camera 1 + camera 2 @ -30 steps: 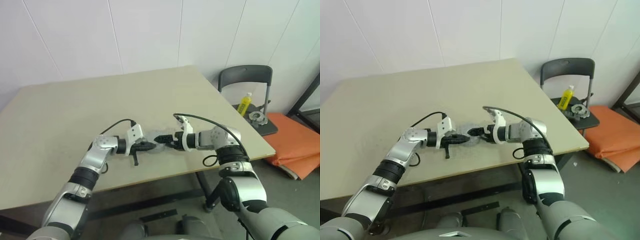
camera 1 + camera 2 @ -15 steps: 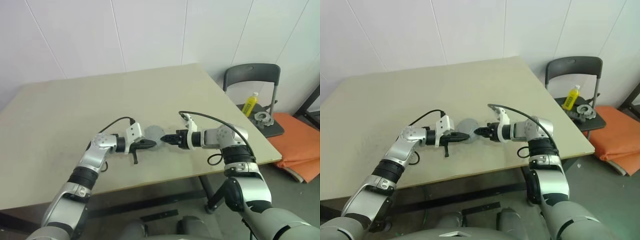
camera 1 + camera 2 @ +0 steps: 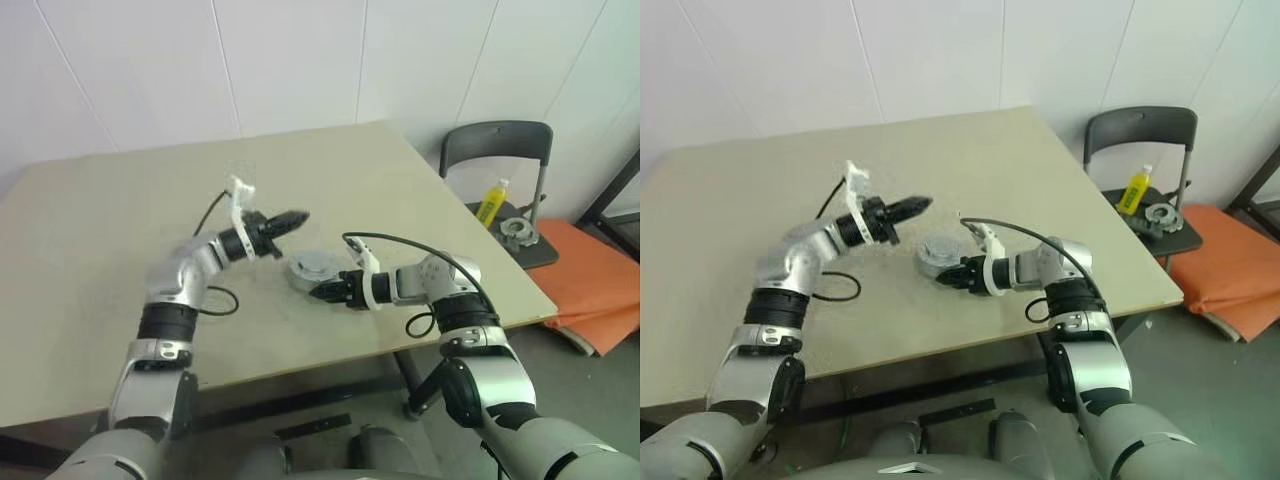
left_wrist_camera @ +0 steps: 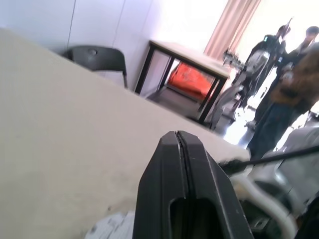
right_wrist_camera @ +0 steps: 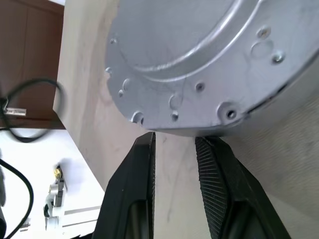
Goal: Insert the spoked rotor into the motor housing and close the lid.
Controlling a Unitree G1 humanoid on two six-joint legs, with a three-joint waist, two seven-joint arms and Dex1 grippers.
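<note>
- Motor housing (image 3: 312, 268) sits mid bench (image 3: 120, 250), a bit right of centre, the lid (image 5: 199, 55) already on top, rim looks flush w/ the body. Spoked rotor not separately visible; prob. inside under the lid, can't confirm.
- Right gripper (image 3: 322, 291) low at the near-right edge of the housing, pointing left into it. Jaws slightly parted, nothing clamped between them; in the wrist view the tips sit just below the lid's rim, right beside it, contact unclear.
- Judgement: placed there to nudge or steady the assembly, or check the lid seat, not to lift it.
- Left gripper (image 3: 288, 219) raised above the bench, slightly left of the housing, well apart from it, pointing right. Jaws clenched tight, empty; wrist view shows them pressed together.
- Judgement: held up and clear so it doesn't knock the housing while right arm works.
- Task looks nearly finished; remaining risk is a lid not fully seated, or the housing sliding if pushed sideways.
- Chair (image 3: 495, 150) w/ yellow bottle (image 3: 489, 203) stands right of the bench, not involved.
</note>
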